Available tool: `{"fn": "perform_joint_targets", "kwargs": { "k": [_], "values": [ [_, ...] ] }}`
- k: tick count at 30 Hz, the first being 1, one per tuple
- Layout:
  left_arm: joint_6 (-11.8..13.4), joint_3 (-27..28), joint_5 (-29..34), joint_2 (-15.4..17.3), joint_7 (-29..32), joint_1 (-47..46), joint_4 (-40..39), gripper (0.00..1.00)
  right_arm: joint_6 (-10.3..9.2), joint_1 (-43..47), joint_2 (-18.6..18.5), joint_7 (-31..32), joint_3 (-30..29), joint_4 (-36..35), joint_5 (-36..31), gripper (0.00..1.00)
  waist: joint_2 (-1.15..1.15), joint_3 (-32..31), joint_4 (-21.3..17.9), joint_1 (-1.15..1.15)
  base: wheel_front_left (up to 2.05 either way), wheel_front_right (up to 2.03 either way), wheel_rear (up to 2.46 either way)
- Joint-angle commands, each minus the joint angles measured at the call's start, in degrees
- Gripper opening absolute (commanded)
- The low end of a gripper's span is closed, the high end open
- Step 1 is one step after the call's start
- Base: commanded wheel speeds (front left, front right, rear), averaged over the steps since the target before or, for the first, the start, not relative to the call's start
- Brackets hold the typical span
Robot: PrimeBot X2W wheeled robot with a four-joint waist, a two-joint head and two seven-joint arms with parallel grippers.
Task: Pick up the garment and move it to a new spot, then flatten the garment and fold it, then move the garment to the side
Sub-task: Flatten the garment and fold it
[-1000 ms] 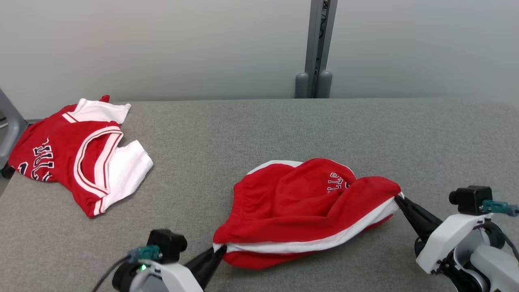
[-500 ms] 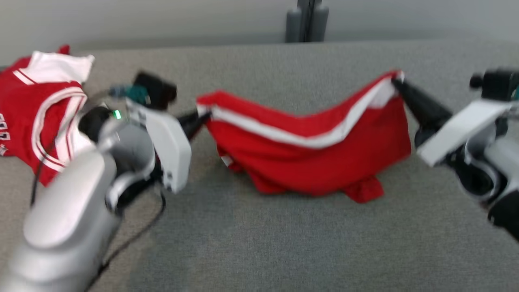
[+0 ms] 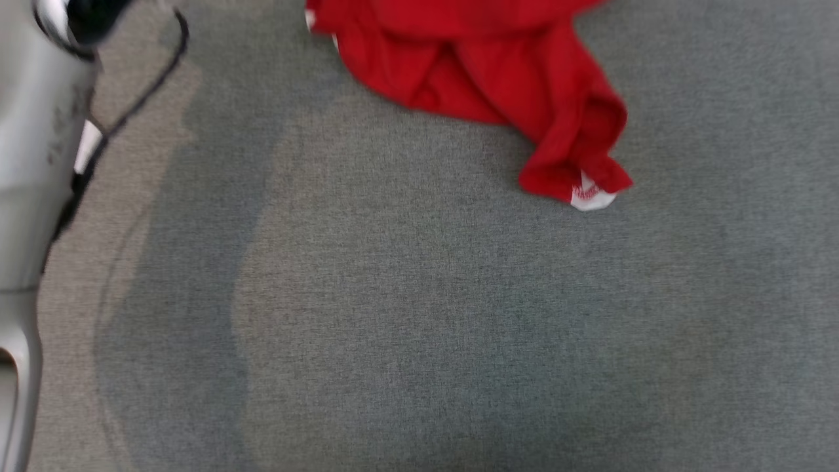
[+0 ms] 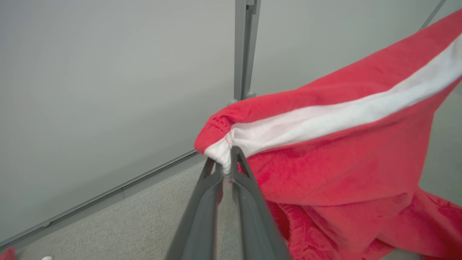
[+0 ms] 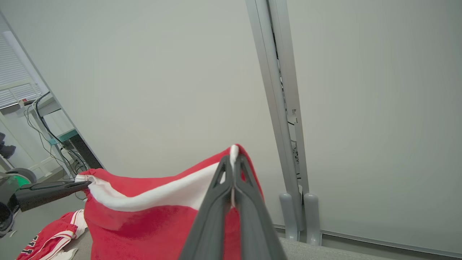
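The garment (image 3: 485, 72) is a pair of red shorts with a white side stripe, hanging stretched between my two grippers. My left gripper (image 4: 225, 162) is shut on the gathered white corner of the garment (image 4: 343, 162). My right gripper (image 5: 234, 159) is shut on the other end of the stripe, and the garment (image 5: 144, 224) sags below it. The right wrist view also has my left gripper (image 5: 85, 185) at the garment's far corner. In the head view the lower folds and a white label (image 3: 590, 196) hang down to the grey table (image 3: 419, 328).
A second red and white jersey (image 5: 47, 242) lies on the table at the left. My left arm's pale forearm (image 3: 26, 164) and its black cable run along the head view's left edge. A grey wall with a metal post (image 5: 285, 126) stands behind the table.
Both grippers have raised the garment off the table, so it now hangs between them. The head camera has tilted down toward the table, shifting the whole picture.
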Motion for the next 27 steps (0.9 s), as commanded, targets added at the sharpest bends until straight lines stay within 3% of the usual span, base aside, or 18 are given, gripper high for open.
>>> {"fn": "perform_joint_targets", "kwargs": {
  "k": [1, 12, 18, 27],
  "values": [
    [0.0, 0.5, 0.5, -0.3, -1.6, -4.0, 1.9, 0.0, 0.01, -3.8, -0.2, -0.8, 0.2, 0.5, -0.4, 0.0, 0.0, 4.3, -0.3, 0.0, 0.0, 0.0, 0.0],
    [0.1, 0.0, 4.1, -2.8, -14.8, -20.1, 14.0, 0.0, 0.01, -18.8, 2.7, -4.1, -6.6, 8.9, -5.0, 0.0, 0.0, 6.8, -1.0, 0.0, 0.0, 0.0, 0.0],
    [0.1, -1.3, 3.0, -4.5, -20.4, -22.2, 19.4, 0.0, 0.0, -18.2, 5.1, -4.1, -12.2, 9.6, -9.7, 0.0, 0.0, 5.6, -0.7, 0.0, 0.0, 0.0, 0.0],
    [0.0, -10.3, -5.2, -4.9, -15.8, -12.0, 22.0, 0.0, 0.02, -8.0, 6.1, -2.2, -3.5, 12.4, -7.4, 0.0, 0.0, 1.1, -0.6, 0.0, 0.0, 0.0, 0.0]
  ]
}}
